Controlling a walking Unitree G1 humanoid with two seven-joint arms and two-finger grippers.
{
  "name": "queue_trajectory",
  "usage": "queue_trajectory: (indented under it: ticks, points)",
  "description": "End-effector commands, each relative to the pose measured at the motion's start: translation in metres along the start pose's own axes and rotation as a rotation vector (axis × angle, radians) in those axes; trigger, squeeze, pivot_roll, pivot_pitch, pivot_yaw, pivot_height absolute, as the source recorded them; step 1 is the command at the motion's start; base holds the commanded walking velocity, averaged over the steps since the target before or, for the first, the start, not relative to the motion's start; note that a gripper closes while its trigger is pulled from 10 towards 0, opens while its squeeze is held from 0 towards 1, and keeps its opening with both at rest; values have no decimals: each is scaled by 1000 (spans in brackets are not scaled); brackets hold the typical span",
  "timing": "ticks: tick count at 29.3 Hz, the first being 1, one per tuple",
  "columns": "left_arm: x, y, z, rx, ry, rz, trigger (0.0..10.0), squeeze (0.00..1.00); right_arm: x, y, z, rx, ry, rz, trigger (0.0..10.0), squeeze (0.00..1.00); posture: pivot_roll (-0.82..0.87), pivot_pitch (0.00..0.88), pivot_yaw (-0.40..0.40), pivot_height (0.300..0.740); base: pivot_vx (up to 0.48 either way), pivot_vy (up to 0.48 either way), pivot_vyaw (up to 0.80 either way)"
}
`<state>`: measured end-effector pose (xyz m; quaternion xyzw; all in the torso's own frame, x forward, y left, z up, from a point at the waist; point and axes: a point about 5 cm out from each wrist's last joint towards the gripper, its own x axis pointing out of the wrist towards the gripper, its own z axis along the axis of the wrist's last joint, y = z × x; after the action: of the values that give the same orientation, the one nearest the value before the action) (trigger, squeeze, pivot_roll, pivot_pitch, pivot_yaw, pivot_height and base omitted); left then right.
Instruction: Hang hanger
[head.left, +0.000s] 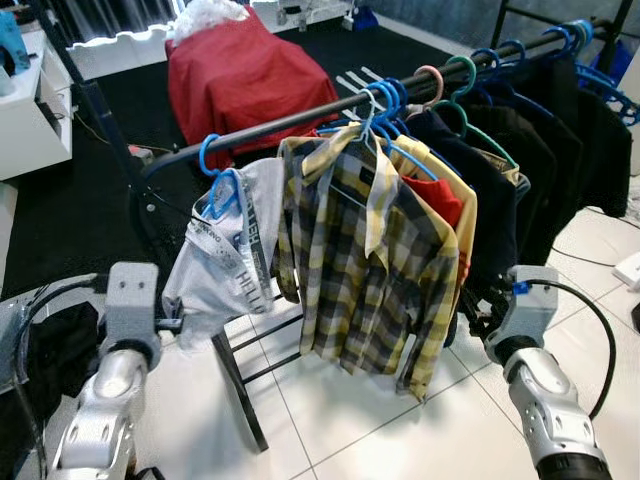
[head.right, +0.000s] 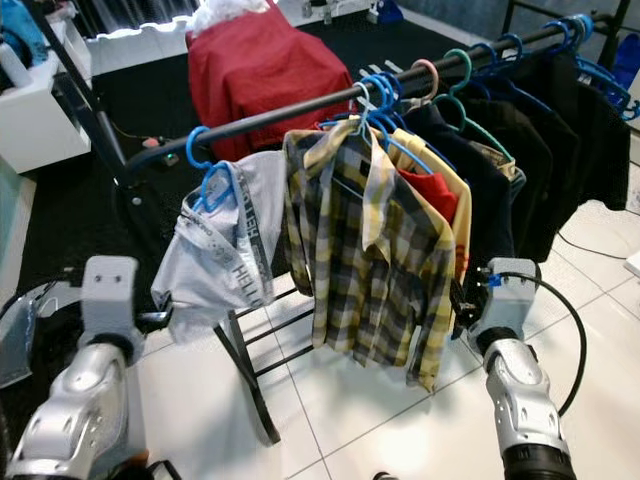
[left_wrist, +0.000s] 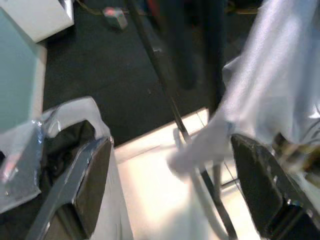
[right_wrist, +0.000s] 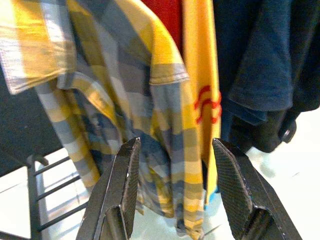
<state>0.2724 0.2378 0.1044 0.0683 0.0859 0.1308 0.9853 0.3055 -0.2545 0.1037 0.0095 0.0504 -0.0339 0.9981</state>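
While both tools hang spread and empty, the blue hanger (head.left: 217, 178) sits hooked on the rail (head.left: 300, 120). Its grey shirt (head.left: 222, 262) looks light and limp. The stiff hook seems the surest hold.

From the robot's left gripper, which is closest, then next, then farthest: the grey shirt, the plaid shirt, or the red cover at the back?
Going by the left eye view, from the left gripper:
1. Grey shirt, right beside it, hanging at the rail's near end.
2. Plaid shirt, further to the right on the rail.
3. Red cover, behind the rail, on the dark carpet.
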Motion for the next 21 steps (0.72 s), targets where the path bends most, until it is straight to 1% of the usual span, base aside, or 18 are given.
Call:
queue_trajectory:
  ticks: [1,4,5,6,7,8,9,10,13,16,21]
  points:
    - [-7,20,-27,31,81,54,10000,1000,-3,-5,-13,-7,48,-32,10000,0,-84,154,79,740,0,0,0]
    - [-10,22,-33,26,96,52,10000,1000,-4,-6,-15,-9,55,-38,10000,0,-84,154,79,740,0,0,0]
    - [-14,17,-38,26,92,-14,10000,129,-4,-8,-18,-8,66,-48,10000,0,-81,151,78,740,0,0,0]
    - [-18,10,-45,35,91,-89,10000,0,-6,-10,-24,-15,87,-60,10000,0,-79,152,78,740,0,0,0]
    - [-18,10,-45,35,91,-89,10000,0,-6,-10,-24,-15,87,-60,10000,0,-79,152,78,740,0,0,0]
    - [-22,4,-51,41,98,-145,10000,0,-7,-11,-29,-19,105,-68,10000,0,-79,152,78,740,0,0,0]
    - [-22,4,-51,41,98,-145,10000,0,-7,-11,-29,-19,105,-68,10000,0,-79,152,78,740,0,0,0]
    - [-24,0,-56,37,105,-172,10000,0,-7,-12,-33,-19,119,-74,10000,0,-81,150,78,740,0,0,0]
    - [-24,-1,-62,21,127,-177,10000,0,-8,-12,-37,-19,133,-78,10000,0,-83,149,77,740,0,0,0]
    - [-21,-9,-70,-29,163,-175,10000,0,-10,-10,-46,-22,165,-74,10000,0,-83,135,85,740,0,-398,0]
    - [-19,-12,-73,-42,173,-182,10000,0,-10,-7,-53,-27,189,-66,10000,0,-80,132,87,740,0,-420,0]
